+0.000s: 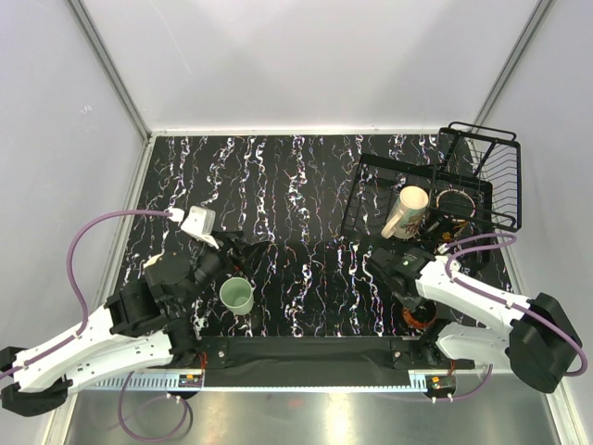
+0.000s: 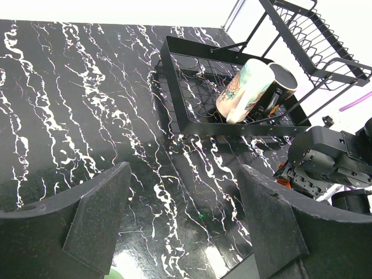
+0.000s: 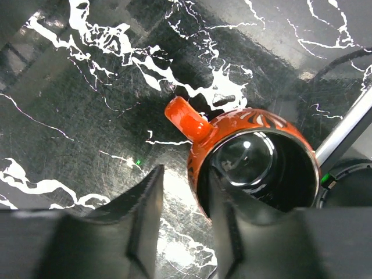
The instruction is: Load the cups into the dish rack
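The black wire dish rack (image 1: 366,195) stands at the far right. In its basket lie the cream-beige cup (image 1: 405,213) and the black patterned cup (image 1: 435,224), both also in the left wrist view, cream (image 2: 241,90) and black (image 2: 280,87). The mint-green cup (image 1: 236,295) stands upright on the table just near of my left gripper (image 1: 225,255), which is open and empty (image 2: 183,174). The glossy red cup (image 3: 200,131) stands upright at the near right (image 1: 422,318). My right gripper (image 3: 185,177) is closing and straddles its rim, one finger inside the cup, one outside.
The rack's taller slotted section (image 1: 489,176) rises over the basket's right side at the far right corner. The black marbled tabletop (image 1: 278,185) is walled in white on three sides. A black rail (image 1: 306,350) runs along the near edge between the arm bases.
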### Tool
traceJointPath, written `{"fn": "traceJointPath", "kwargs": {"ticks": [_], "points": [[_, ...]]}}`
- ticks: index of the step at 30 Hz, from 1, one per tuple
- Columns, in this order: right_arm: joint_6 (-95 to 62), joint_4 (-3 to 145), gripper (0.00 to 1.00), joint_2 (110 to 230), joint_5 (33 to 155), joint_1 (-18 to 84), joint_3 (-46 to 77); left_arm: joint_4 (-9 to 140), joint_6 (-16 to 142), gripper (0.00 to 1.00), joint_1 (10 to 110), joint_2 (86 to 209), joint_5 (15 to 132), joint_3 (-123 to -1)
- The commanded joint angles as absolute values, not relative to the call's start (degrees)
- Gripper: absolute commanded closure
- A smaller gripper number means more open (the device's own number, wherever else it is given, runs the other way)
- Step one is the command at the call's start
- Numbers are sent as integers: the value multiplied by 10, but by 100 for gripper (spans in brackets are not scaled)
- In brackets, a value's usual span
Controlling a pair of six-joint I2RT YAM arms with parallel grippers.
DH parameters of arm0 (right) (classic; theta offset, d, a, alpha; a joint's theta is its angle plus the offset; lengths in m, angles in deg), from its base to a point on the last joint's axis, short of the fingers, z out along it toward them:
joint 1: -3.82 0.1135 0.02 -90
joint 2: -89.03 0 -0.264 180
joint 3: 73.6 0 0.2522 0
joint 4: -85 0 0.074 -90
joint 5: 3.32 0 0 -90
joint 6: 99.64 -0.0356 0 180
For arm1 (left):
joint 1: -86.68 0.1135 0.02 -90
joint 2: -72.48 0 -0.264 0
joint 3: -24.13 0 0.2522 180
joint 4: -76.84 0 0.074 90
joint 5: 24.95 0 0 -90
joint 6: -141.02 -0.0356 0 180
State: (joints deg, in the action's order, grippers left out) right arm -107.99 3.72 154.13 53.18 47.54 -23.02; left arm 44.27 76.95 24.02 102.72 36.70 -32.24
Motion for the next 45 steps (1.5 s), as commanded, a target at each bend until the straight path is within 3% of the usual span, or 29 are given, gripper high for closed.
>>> {"fn": "traceJointPath", "kwargs": {"ticks": [1, 6, 16, 28, 35, 45], "points": [[-1093, 52, 60, 1539, 520, 477, -232, 462, 764, 21, 239, 1035, 376, -331], [-1074, 62, 77, 1528, 527, 476, -237, 453, 769, 21, 238, 1034, 379, -338], [-993, 109, 100, 1497, 554, 477, -244, 445, 797, 20, 238, 1038, 391, -345], [-791, 169, 100, 1402, 643, 478, -200, 432, 779, 20, 238, 1066, 439, -394], [-653, 278, 100, 1347, 790, 479, -197, 458, 804, 16, 238, 1073, 492, -396], [-527, 404, 100, 1319, 915, 485, -201, 328, 926, 16, 240, 1170, 591, -546]]}}
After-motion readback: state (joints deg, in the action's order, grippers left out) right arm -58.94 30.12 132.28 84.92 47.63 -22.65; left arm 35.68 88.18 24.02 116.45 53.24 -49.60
